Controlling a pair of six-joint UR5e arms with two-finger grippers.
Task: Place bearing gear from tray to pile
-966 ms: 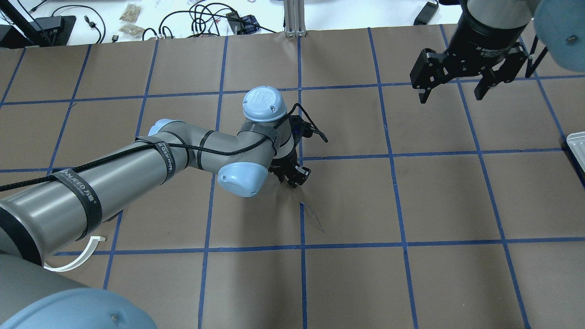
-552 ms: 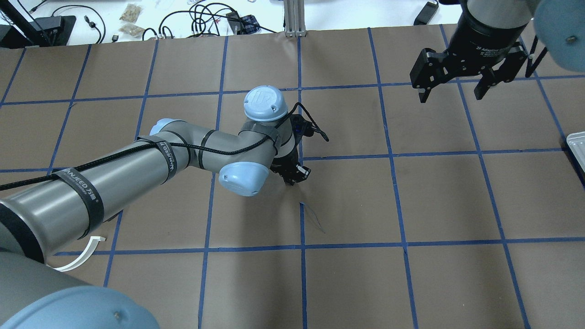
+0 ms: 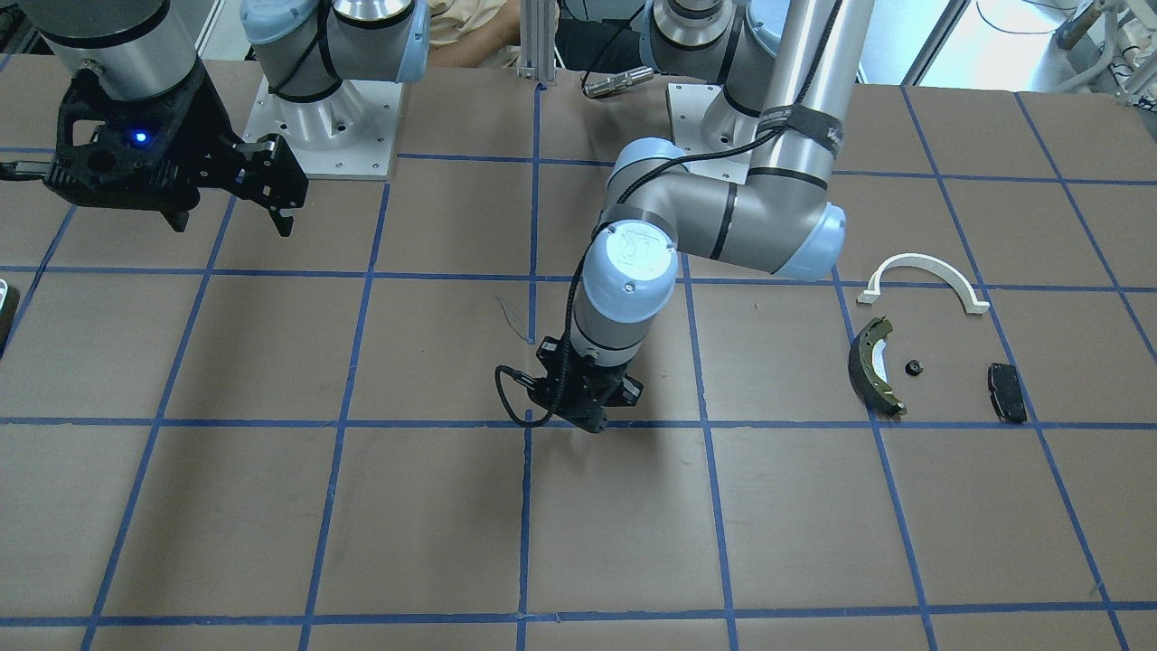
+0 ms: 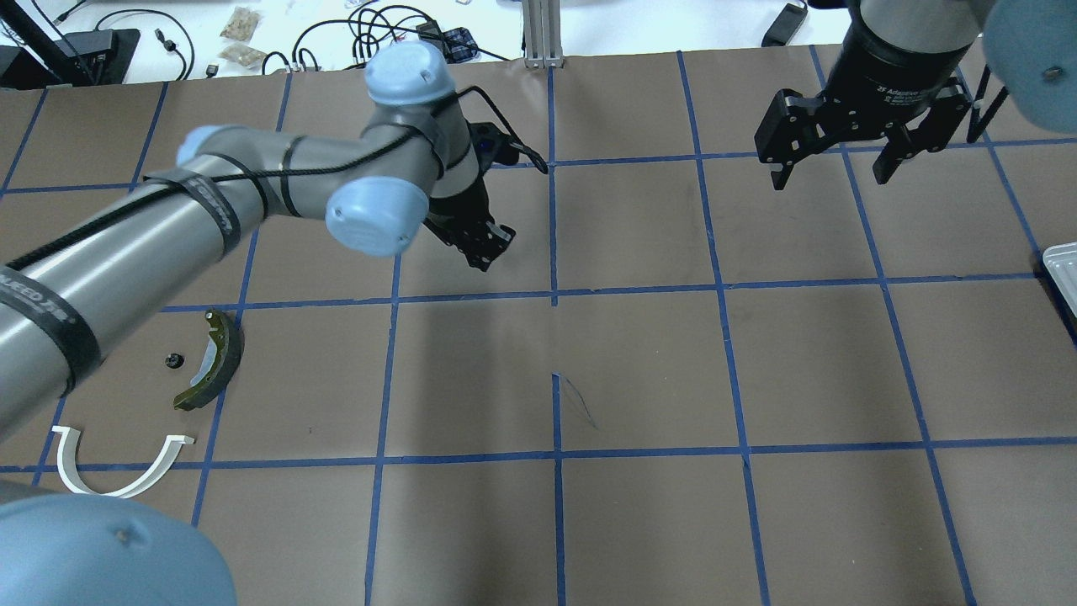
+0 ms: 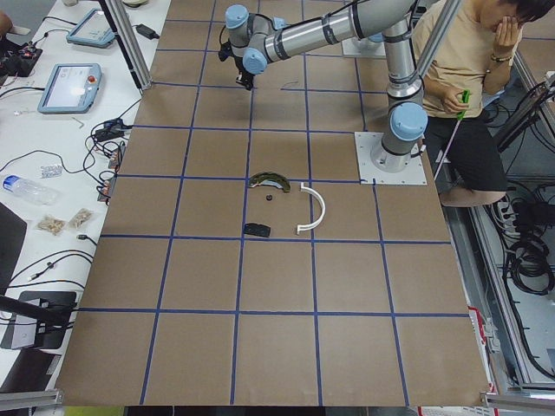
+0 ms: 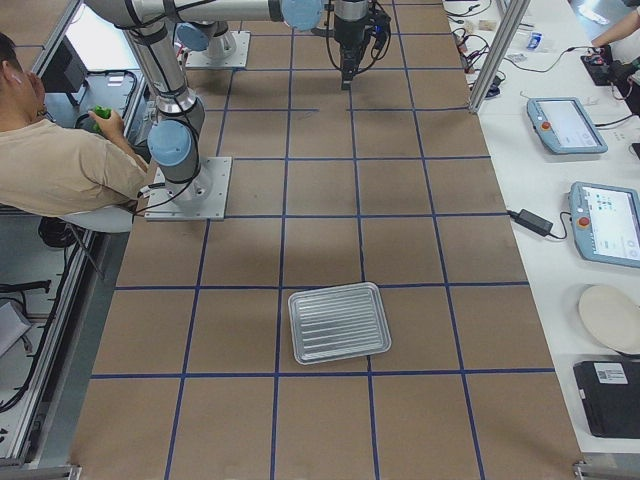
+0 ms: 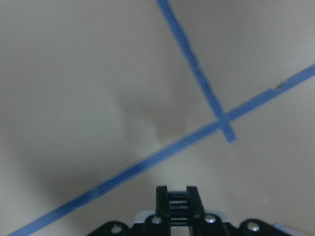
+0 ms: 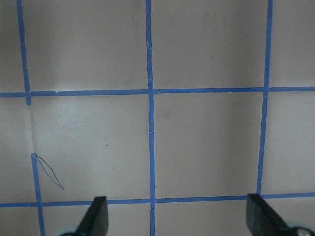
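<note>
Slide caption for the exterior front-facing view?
Left gripper hovers mid-table; brake shoe, white arc, black pad, small black part grouped aside.

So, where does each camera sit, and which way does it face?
Front: across the table, facing the robot; both bases, left claw.
Overhead: behind the robot, looking down; both arms, right claw.
Left end: along the table; brake shoe, left arm.
Right end: along the table; tray, right arm.
Left wrist: down at tape; shut claw.
Right wrist: down at tape; fingers.
Shared: front and overhead show the brake shoe.
</note>
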